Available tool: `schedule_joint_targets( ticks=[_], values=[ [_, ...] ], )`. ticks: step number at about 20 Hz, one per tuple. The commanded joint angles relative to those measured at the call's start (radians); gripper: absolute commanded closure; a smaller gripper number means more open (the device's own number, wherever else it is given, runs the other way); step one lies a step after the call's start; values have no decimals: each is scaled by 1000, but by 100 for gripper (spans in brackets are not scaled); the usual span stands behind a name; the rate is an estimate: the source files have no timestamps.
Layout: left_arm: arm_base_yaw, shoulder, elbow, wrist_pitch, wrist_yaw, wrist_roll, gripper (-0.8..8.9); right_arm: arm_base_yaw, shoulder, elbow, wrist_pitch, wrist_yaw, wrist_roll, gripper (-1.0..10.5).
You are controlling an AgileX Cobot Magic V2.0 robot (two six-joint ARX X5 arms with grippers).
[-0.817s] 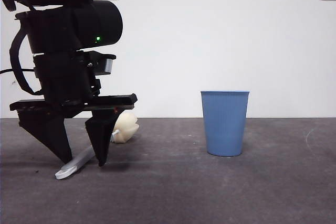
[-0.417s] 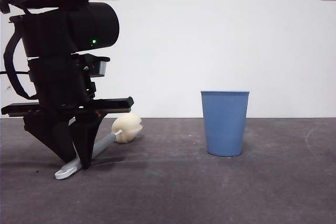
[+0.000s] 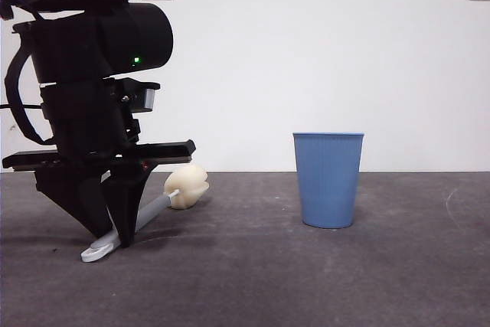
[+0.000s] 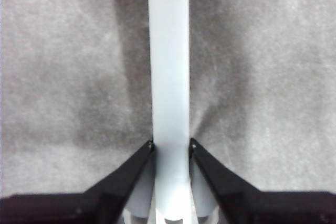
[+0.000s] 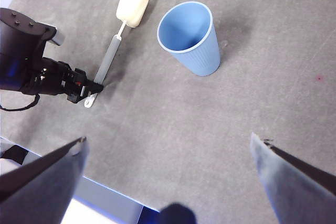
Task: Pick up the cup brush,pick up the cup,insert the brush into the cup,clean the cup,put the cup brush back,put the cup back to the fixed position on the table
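The left gripper (image 3: 115,239) stands at the table (image 3: 253,281) surface at the left of the front view, its two black jaws pointing down and closed in against the grey handle of the cup brush (image 3: 153,208). The left wrist view confirms this: the jaw tips sit on either side of the pale handle (image 4: 168,77) and touch it, with the handle running straight up between them and the table directly beneath.

The cup brush lies on the table. Its white hooked tip (image 3: 96,252) rests on the surface just in front of the jaws. The handle slopes up and away from the camera to the thin white neck and the cream-yellow sponge head (image 3: 187,186), which sits towards the rear of the table. From the right wrist view, the brush (image 5: 110,59) lies in a straight line with the left gripper (image 5: 89,90) clamped near its tip end.

The cup (image 3: 328,179) stands upright on the table, mouth up, to the right of the brush and well apart from the left gripper. In the right wrist view the cup (image 5: 190,38) stands near the sponge head, without touching it.

The right gripper (image 5: 168,182) hangs high above the table with its jaws spread wide and nothing between them.
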Motion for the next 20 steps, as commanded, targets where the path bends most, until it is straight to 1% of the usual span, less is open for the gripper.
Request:
schedule_joint_targets(
  ticks=[1, 3, 9, 10, 12, 15, 17, 20],
  values=[
    [-2, -11, -21, -12, 22, 8, 822, 2, -1, 0, 3, 2, 5, 383],
    [-1, -34, -20, -13, 21, 21, 822, 2, -1, 0, 3, 2, 4, 383],
    [-1, -59, -20, -28, 20, 25, 822, 2, -1, 0, 3, 2, 1, 383],
    [-1, -64, -19, -34, 20, 27, 822, 2, -1, 0, 3, 2, -10, 383],
    [-1, -89, -19, -47, 22, 69, 822, 9, 0, 0, 14, 1, -22, 383],
    [-1, -164, -19, -75, 23, 125, 822, 30, 1, -32, 83, -5, -28, 383],
    [-1, -245, -19, -94, 22, 171, 822, 45, 1, -95, 145, -5, -27, 382],
    [-1, -386, -19, -138, 23, 209, 822, 66, 1, -212, 275, -5, -11, 382]
  ],
)
